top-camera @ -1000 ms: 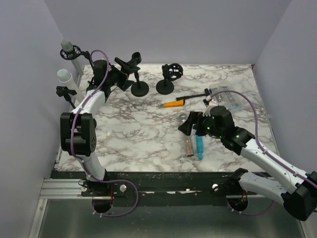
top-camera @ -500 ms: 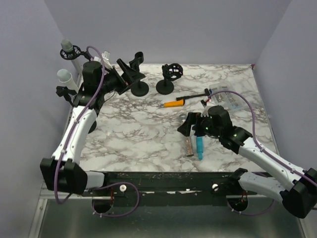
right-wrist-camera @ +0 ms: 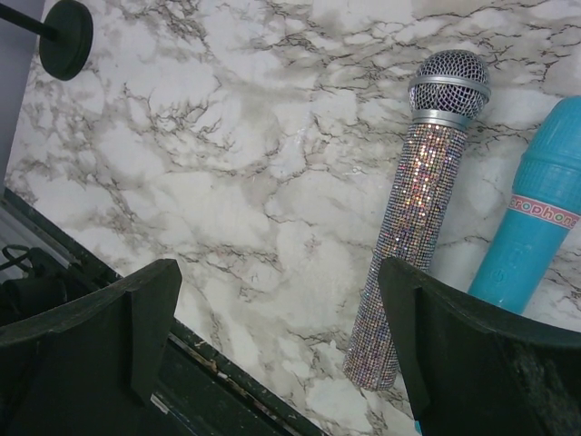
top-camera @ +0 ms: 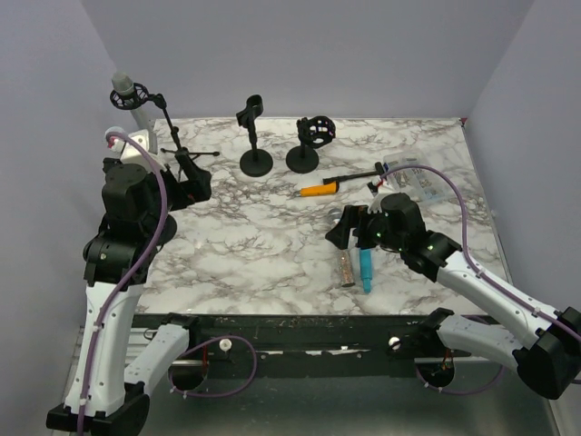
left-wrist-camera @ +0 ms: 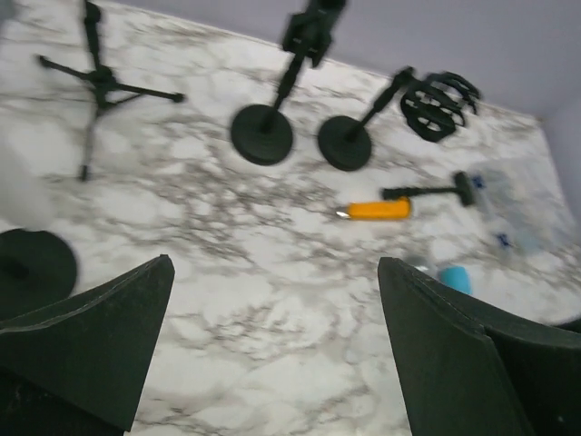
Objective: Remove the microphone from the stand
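A grey-headed microphone (top-camera: 121, 87) stands in a black ring mount (top-camera: 137, 92) at the far left corner, off the table's edge. My left gripper (top-camera: 192, 186) is open and empty, well in front of that mount and over the left part of the table. In the left wrist view its fingers (left-wrist-camera: 100, 341) are spread wide with only marble between them. My right gripper (top-camera: 349, 227) is open and empty, hovering just above a glitter microphone (right-wrist-camera: 419, 218) and a teal microphone (right-wrist-camera: 531, 238) that lie on the table.
A clip stand (top-camera: 253, 136) and a ring-mount stand (top-camera: 311, 139) stand at the back middle, and a small tripod (top-camera: 178, 151) at the back left. An orange-handled tool (top-camera: 320, 189), a black hammer (top-camera: 356, 174) and a clear packet (top-camera: 418, 182) lie towards the right.
My left arm has pulled back from the clip stand towards the near left, empty. The clip stand stands as it did before. The right arm has barely moved.
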